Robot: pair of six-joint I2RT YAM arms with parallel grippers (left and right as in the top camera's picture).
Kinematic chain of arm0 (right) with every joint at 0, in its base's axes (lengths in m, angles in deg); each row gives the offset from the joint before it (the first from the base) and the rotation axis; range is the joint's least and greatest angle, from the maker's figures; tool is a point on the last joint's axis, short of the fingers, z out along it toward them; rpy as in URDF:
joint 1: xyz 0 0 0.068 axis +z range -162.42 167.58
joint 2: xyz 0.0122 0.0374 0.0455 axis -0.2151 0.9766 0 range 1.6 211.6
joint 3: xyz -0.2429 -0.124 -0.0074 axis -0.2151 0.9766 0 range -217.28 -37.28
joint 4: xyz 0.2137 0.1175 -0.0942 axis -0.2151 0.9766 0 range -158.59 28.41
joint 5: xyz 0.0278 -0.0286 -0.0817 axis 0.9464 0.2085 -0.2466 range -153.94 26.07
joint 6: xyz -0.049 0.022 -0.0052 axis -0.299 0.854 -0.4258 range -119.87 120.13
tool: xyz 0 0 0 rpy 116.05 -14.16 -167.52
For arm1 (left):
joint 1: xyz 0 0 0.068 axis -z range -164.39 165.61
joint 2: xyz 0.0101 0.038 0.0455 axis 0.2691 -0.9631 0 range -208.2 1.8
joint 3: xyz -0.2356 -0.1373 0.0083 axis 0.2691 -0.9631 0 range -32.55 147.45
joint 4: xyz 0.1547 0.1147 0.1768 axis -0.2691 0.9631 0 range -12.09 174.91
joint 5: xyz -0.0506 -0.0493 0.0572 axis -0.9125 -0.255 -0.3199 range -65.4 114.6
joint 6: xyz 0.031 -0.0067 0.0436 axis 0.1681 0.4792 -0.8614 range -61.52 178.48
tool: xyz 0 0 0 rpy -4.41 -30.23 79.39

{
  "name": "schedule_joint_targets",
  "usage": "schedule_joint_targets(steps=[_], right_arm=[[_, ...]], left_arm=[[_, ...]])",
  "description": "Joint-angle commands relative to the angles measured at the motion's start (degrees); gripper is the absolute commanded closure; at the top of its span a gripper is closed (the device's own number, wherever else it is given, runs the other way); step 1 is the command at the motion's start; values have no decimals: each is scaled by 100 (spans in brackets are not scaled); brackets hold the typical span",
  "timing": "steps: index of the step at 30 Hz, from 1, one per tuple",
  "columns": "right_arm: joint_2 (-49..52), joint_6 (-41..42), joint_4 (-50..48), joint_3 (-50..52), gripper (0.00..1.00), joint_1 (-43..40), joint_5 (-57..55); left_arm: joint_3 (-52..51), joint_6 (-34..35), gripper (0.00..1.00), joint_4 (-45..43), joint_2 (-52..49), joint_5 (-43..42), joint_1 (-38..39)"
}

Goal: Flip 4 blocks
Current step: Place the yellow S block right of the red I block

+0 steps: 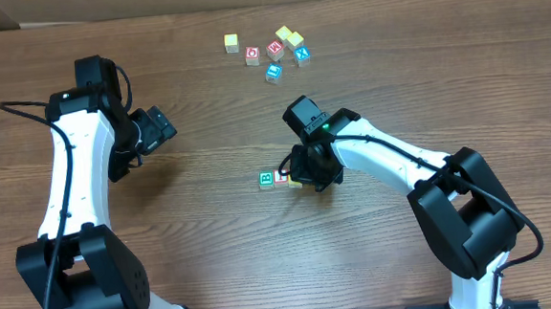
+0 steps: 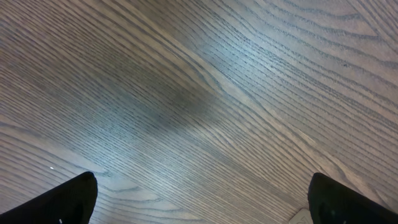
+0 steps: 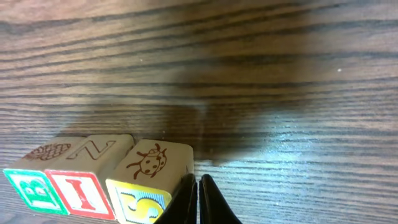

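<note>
Wooden blocks sit in a touching row on the surface, my right hand pressed together just beside the yellow-faced block, where I judge a sideways slip could shove the row; left hand hangs spread.

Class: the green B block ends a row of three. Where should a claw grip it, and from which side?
I would come from above and pinch the green B block across its two free sides parallel to the row; the red I block touches a third side.

Pale blocks show green B, red I, yellow faces.
</note>
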Motion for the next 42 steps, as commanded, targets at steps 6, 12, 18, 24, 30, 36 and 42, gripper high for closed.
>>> schedule_joint_targets(steps=[6, 12, 18, 24, 30, 36, 42], right_arm=[[-136, -468, -195, 28, 86, -17, -57], [-140, -645, -136, -13, 85, -37, -313], [-146, -734, 551, -466, 85, -192, -181], [-146, -708, 787, -396, 94, -83, 404], [-133, -382, 640, -166, 96, 280, 55], [-133, -345, 275, -2, 96, 507, 7], [-107, -122, 225, 11, 96, 601, -468]], left_arm=[[116, -87, 0, 13, 98, 20, -17], [116, -87, 0, 13, 98, 17, -17], [116, -87, 0, 13, 98, 17, -17], [116, -87, 0, 13, 98, 17, -17], [116, -87, 0, 13, 98, 20, -17], [116, -87, 0, 13, 98, 17, -17], [116, -87, 0, 13, 98, 17, -17]])
